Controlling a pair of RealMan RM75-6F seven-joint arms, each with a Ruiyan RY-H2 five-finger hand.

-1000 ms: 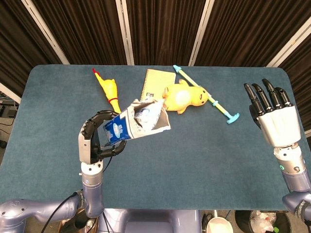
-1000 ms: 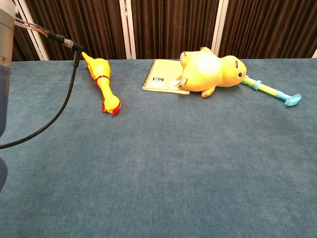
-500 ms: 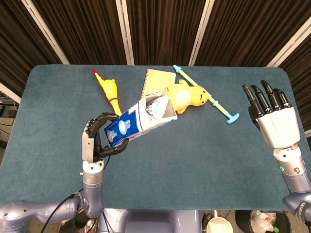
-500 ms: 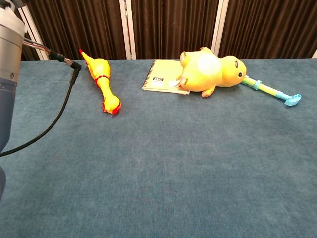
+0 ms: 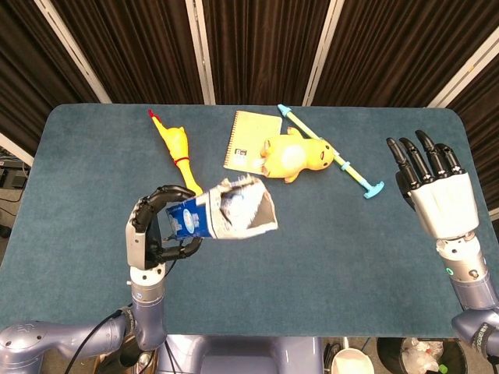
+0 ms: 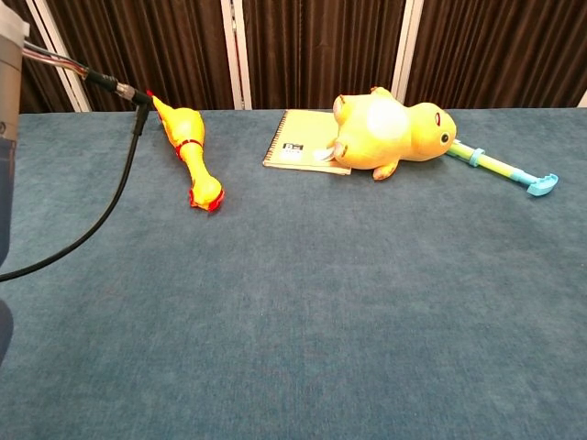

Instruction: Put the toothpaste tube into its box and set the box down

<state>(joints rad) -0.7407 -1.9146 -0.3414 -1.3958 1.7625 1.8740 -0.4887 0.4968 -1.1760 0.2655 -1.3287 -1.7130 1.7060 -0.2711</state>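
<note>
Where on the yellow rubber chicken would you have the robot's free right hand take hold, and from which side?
Grip the yellow rubber chicken around its plump middle, coming from above with fingers across its length. It lies flat on the blue table, clear of neighbours, and tapers thin at both ends. The right hand is open.

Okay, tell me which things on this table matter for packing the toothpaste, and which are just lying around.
For the job:
- toothpaste box, open-ended, held above the table
- left robot hand, gripping the box
- right robot hand, open, holding nothing

Just lying about:
- rubber chicken
- yellow notebook
- yellow plush toy, partly on the notebook
- blue and yellow stick with a T-shaped handle

No toothpaste tube can be made out.
</note>
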